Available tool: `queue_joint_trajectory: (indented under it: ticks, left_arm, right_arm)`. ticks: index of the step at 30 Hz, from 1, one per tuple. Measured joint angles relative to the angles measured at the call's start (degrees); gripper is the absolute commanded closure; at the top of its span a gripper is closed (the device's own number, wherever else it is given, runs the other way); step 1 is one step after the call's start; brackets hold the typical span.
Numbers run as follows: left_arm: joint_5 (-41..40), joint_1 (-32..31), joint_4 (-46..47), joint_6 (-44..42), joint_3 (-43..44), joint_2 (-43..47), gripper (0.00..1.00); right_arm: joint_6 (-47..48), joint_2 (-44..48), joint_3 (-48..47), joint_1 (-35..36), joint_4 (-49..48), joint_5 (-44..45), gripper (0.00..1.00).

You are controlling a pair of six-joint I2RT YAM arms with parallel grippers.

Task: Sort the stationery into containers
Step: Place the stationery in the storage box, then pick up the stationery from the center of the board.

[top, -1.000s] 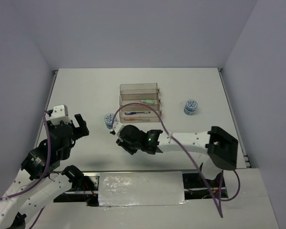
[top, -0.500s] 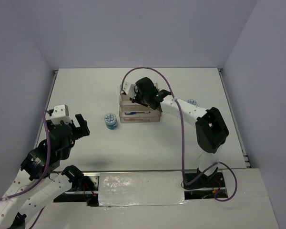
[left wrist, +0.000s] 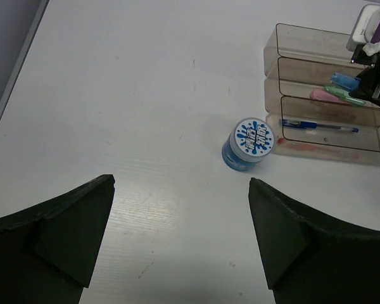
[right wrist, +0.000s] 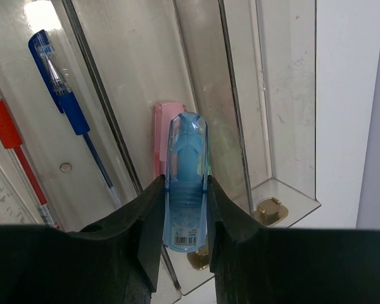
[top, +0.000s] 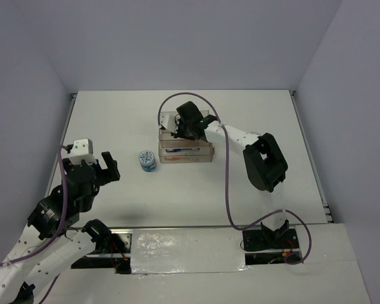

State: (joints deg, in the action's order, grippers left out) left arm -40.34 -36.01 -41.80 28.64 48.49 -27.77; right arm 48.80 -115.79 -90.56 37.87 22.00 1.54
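Swung over from the tabletop's middle, the right gripper (top: 179, 128) now hangs above the rack (top: 199, 156) toward the far edge, clamped on a blue stick (right wrist: 186, 183). The stick's long axis runs along the tray beneath, parallel to the pink stick (right wrist: 159, 133). Near the left edge, the left gripper (left wrist: 181, 183) gapes wide and empty.

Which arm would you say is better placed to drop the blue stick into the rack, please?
Right: the right gripper holds the blue stick over the rack; the left gripper hangs open, away from it.
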Motion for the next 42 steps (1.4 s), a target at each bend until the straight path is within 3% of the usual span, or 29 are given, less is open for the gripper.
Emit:
queue_joint_trajectory:
  ticks: [4, 5, 7, 8, 16, 17, 18, 24, 31, 35, 42]
  left_arm:
    - [0.2, 0.0, 0.1, 0.0, 0.0, 0.0, 0.01]
    - [0.2, 0.0, 0.1, 0.0, 0.0, 0.0, 0.01]
    - [0.2, 0.0, 0.1, 0.0, 0.0, 0.0, 0.01]
    - [0.3, 0.0, 0.1, 0.0, 0.0, 0.0, 0.01]
    - [0.4, 0.0, 0.2, 0.0, 0.0, 0.0, 0.01]
    - [0.4, 0.0, 0.2, 0.0, 0.0, 0.0, 0.01]
    - [0.4, 0.0, 0.3, 0.0, 0.0, 0.0, 0.01]
    - [0.5, 0.0, 0.3, -0.1, 0.0, 0.5, 0.01]
    - [1.3, 0.0, 0.3, -0.2, -0.1, 1.8, 0.01]
    - [1.7, 0.0, 0.5, -0.2, -0.1, 2.3, 0.01]
    - [2.0, 0.0, 1.0, -0.3, -0.1, 2.4, 0.01]
  right_arm:
    - [0.3, -0.4, -0.6, -0.4, 0.3, -0.5, 0.58]
    - [0.3, -0.4, -0.7, -0.5, 0.3, -0.5, 0.50]
    - [0.4, -0.4, -0.7, -0.6, 0.1, -0.5, 0.49]
    - [0.4, -0.4, -0.7, -0.6, -0.1, -0.5, 0.42]
    - [-0.9, 0.3, -0.7, -0.8, -0.9, -0.6, 0.36]
    - [-2.2, 0.9, -0.5, -0.9, -1.3, -0.3, 0.21]
    - [-4.4, 2.0, 0.1, -1.0, -2.3, 0.5, 0.00]
    - [-27.8, 14.0, 3.7, -5.7, -7.8, 15.8, 0.00]
    - [-55.9, 21.0, 3.7, -26.0, -0.6, 20.8, 0.00]
    - [-62.2, 18.8, 7.7, -32.6, 3.0, 21.2, 0.00]
    - [-64.6, 16.0, 14.7, -33.8, 4.5, 14.6, 0.00]
